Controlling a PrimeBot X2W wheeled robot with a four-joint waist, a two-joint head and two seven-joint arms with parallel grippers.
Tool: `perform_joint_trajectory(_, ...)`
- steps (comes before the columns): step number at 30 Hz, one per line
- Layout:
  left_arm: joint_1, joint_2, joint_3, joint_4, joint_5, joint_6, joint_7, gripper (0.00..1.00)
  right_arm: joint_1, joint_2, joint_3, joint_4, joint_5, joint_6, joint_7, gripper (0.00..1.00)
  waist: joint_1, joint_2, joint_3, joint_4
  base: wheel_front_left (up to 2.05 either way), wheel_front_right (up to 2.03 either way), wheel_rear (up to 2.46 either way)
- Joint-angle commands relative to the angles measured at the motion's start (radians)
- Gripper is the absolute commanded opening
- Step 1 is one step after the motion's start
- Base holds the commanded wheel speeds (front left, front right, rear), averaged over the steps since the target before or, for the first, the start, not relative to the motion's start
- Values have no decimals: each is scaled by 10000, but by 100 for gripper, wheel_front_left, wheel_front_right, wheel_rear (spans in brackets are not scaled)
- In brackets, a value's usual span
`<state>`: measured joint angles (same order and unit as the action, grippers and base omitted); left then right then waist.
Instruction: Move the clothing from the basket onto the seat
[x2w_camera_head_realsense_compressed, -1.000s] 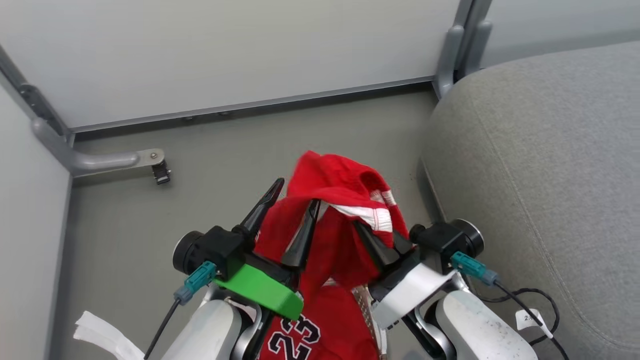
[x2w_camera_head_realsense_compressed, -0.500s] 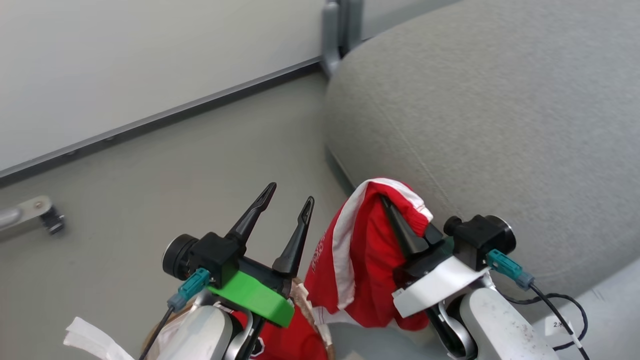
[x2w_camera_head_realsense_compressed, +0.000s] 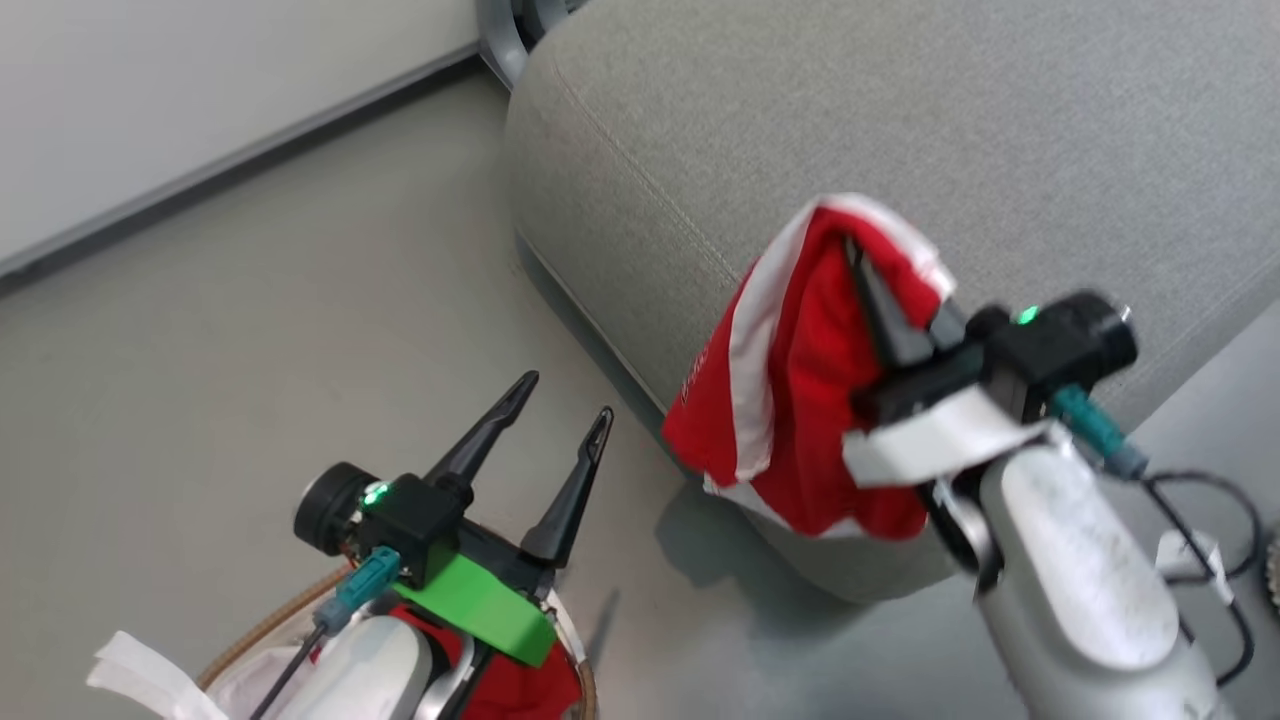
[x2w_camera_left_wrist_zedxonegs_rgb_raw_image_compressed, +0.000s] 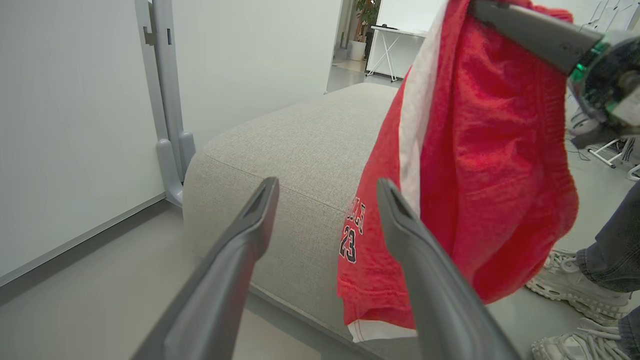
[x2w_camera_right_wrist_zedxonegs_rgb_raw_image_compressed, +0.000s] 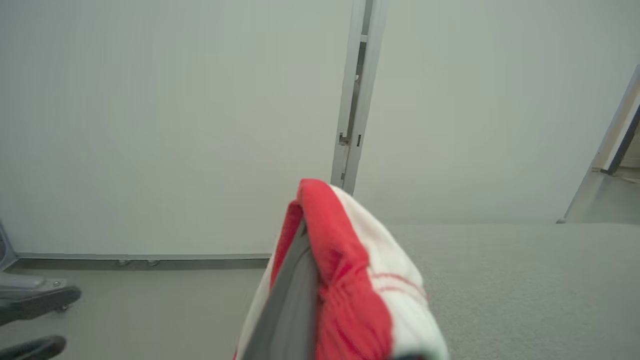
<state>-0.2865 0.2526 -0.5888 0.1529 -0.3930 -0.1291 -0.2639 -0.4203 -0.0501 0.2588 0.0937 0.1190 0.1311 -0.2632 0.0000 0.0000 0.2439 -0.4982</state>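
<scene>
Head view: fingers of the right gripper pinch the shorts at the seat edge, unreleased; the left gripper, fingers spread and empty, hovers above the basket, where another red garment waits.

From my end this reads as a partitioned test bay in an office or lab rather than a home. Pale wall panels are joined by a grey metal post that stands on a smooth grey floor, and a grey sofa sits in the corner they form. Past the sofa I can see a white folding table and a potted plant. A person's sneakers stand on the floor near the sofa.
</scene>
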Motion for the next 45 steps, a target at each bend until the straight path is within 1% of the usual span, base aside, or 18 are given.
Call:
perform_joint_trajectory(1, -294, 267, -49, -94, 31, -25, -8, 100, -578, -5, -179, 2, -320, -7, -23, 0, 0, 0, 1017, 82, 0, 0, 0)
perform_joint_trajectory(6, -550, 867, -218, -352, -98, -25, -8, 100, -2355, -82, -1144, 389, -1335, -8, -23, 0, 0, 0, 1881, 398, 0, 0, 0)
perform_joint_trajectory(11, -833, 1389, -374, -677, -162, -25, -8, 100, -4227, -731, -2136, 1033, -2205, -10, -23, 0, 0, 0, 2771, 780, 0, 0, 0)
perform_joint_trajectory(13, -938, 1568, -399, -779, -185, -25, -8, 100, -4969, -1107, -2623, 1201, -2665, -11, 2, 0, 0, 0, 3091, 936, 0, 0, 0)
perform_joint_trajectory(17, -1154, 1894, -495, -998, -224, -25, -8, 100, -6169, -1596, -3663, 1491, -3249, -10, 576, 0, 0, 0, 3681, 1294, 0, 0, 0)
perform_joint_trajectory(20, -1314, 2093, -626, -1090, -259, -25, -8, 100, -6806, -2080, -4401, 1536, -3654, -11, 1152, 0, 0, 0, 4093, 1596, 0, 0, 0)
perform_joint_trajectory(22, -1393, 2196, -708, -1140, -277, -25, -8, 100, -7023, -2361, -4910, 1524, -3912, -11, 1483, 0, 0, 0, 4325, 1787, 0, 0, 0)
perform_joint_trajectory(25, -1503, 2303, -721, -1187, -348, -25, -8, 100, -7106, -2591, -5878, 1504, -4191, -11, 1935, 0, 0, 0, 4632, 2039, 0, 0, 0)
perform_joint_trajectory(30, -1614, 2423, -765, -1188, -378, -25, -8, 100, -6592, -2580, -7723, 1479, -4814, -10, 2488, 0, 0, 0, 4966, 2344, 0, 0, 0)
perform_joint_trajectory(33, -1606, 2467, -729, -1111, -420, -25, -8, 100, -6151, -2266, -8301, 1707, -4951, -10, 2498, 0, 0, 0, 5052, 2407, 0, 0, 0)
perform_joint_trajectory(34, -1609, 2470, -711, -1068, -437, -25, -8, 100, -6028, -2086, -8470, 1802, -4852, -10, 2369, 31, 0, 0, 5065, 2413, 0, 0, 0)
perform_joint_trajectory(35, -1615, 2461, -699, -1041, -446, -25, -8, 100, -5923, -1961, -8579, 1925, -4832, -10, 2289, 67, 0, 0, 5066, 2417, 0, 0, 0)
perform_joint_trajectory(36, -1629, 2443, -703, -1006, -457, -25, -8, 100, -5770, -1807, -8713, 2108, -4860, -11, 2188, 100, 0, 0, 5050, 2422, 0, 0, 0)
perform_joint_trajectory(40, -1673, 2278, -722, -856, -502, -25, -8, 100, -5309, -1433, -8901, 2901, -4871, -11, 1419, 100, 0, 0, 4818, 2500, 0, 0, 0)
perform_joint_trajectory(43, -1609, 2140, -673, -681, -555, -25, -8, 100, -4935, -1328, -8761, 3633, -4867, -11, 760, 100, 0, 0, 4528, 2554, 0, 0, 0)
perform_joint_trajectory(45, -1532, 2036, -633, -552, -586, -25, -8, 100, -4735, -1165, -8758, 3907, -4857, -10, 451, 100, 0, 0, 4283, 2575, 0, 0, 0)
